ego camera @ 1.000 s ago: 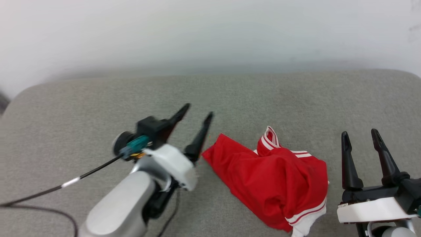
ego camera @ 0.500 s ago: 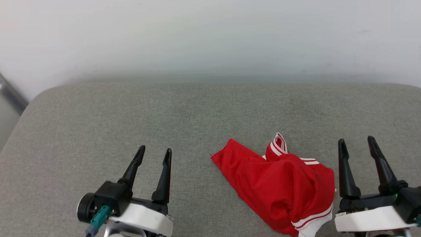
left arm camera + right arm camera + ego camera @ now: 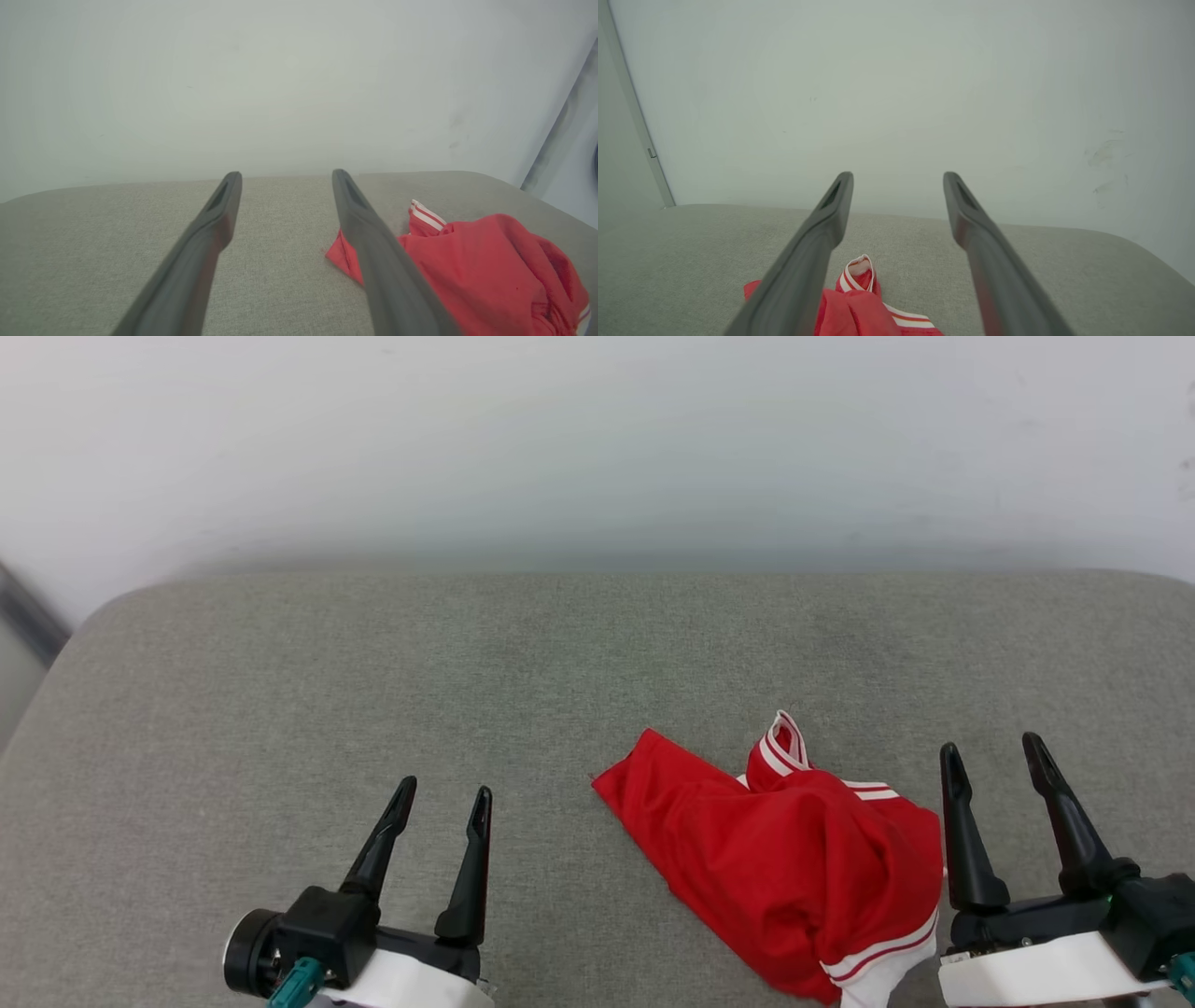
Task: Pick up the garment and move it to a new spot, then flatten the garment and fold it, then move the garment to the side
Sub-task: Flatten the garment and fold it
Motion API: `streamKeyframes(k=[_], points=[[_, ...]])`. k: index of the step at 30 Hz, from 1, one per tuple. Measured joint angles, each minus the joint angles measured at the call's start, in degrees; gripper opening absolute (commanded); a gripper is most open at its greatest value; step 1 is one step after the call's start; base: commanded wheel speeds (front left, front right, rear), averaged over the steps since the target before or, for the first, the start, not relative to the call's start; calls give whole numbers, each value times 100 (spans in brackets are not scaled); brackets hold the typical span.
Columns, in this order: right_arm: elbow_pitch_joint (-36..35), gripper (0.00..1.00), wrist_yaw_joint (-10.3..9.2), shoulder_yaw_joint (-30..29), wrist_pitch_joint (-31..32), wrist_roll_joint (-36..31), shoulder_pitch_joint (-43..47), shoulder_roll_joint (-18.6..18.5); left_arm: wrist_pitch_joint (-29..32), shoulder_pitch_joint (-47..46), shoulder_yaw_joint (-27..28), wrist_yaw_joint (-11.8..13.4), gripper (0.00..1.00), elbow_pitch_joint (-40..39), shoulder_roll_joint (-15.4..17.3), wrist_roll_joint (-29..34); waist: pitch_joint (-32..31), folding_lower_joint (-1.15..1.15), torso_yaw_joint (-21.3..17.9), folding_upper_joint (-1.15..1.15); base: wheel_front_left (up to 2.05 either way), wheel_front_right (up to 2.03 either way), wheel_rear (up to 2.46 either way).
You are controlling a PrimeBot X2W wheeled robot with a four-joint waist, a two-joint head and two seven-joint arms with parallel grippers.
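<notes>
Our left claw (image 3: 444, 791) stands with its two dark fingers spread wide and nothing between them, well above the bare near-left part of the grey upholstered cushion (image 3: 373, 663). Our right claw (image 3: 991, 747) is just as wide and just as empty, at the near-right.

The garment (image 3: 803, 868), a bright red jersey, lies between the two claws. It sits just beside the right claw and well apart from the left one. It is a bunched heap: one red corner points towards the left claw, a red-and-white striped trim sticks up at the back, and a white striped edge hangs at the front.

We judge that little is settled so far. Nothing is gripped, the jersey is neither flat nor folded, and we cannot tell whether this spot is its new one. Flattening, folding and moving it aside all appear to remain.
</notes>
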Motion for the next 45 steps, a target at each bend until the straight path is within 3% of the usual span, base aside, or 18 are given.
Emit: streamKeyframes(k=[7, 11, 14, 22, 25, 29, 35, 36, 37, 45], points=[[-60, 100, 0, -41, 0, -42, -88, 0, 0, -331, 45, -245, 100, 243, -115, 272, 211, 0, -114, 0, 0, 0, 0], [-116, 100, 0, -80, 0, -46, -176, -1, 376, -1011, -94, -446, 100, 370, -65, 308, 444, 0, -197, 0, 0, 0, 0], [-134, 100, 0, -80, 0, -62, -219, -1, 1031, -1585, -121, -531, 100, 390, -31, 226, 650, 0, -276, 0, 0, 0, 0], [-200, 100, 0, -44, 0, -59, -427, -1, 3678, -2588, -510, -691, 100, 582, 75, -216, 1254, 1, -516, 0, 0, 0, 0], [-226, 100, 1, -37, 0, -63, -498, -1, 4317, -2837, -558, -704, 100, 661, 181, -292, 1462, 1, -607, 0, 0, 0, 0], [-212, 100, 0, -11, 0, -81, -573, -1, 4875, -2915, -778, -779, 100, 829, 250, -476, 1685, 1, -725, 0, 0, 0, 0], [-186, 100, 0, 10, 0, -41, -677, -1, 5139, -2927, -1023, -803, 100, 1066, 305, -554, 1908, 1, -867, 0, 0, 0, 0], [-185, 100, 0, 10, 0, -40, -678, -1, 5148, -2927, -1036, -814, 58, 1101, 308, -557, 1933, 1, -879, 0, 0, 0, 0], [-182, 100, 0, 7, 0, -33, -680, -1, 5144, -2929, -1049, -816, 0, 1121, 311, -558, 1953, 0, -884, 0, 0, 0, 0], [-83, 100, 0, -14, 0, -101, -681, -1, 4295, -2887, -936, -657, 0, 1199, 247, -474, 1822, 1, -689, 0, 0, 0, 0]])
